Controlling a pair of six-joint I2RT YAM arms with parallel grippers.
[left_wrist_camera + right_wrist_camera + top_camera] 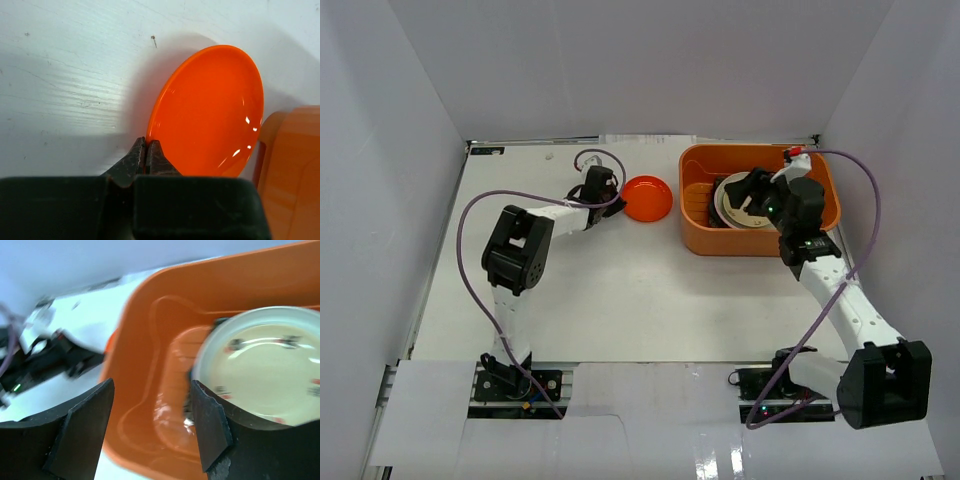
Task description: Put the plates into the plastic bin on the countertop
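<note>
Two arms reach over the white countertop. The left gripper is pinched tight on the near rim of the orange plate, which is just left of the bin. The right gripper hangs over the bin with its fingers spread wide, and a cream plate lies inside.
</note>
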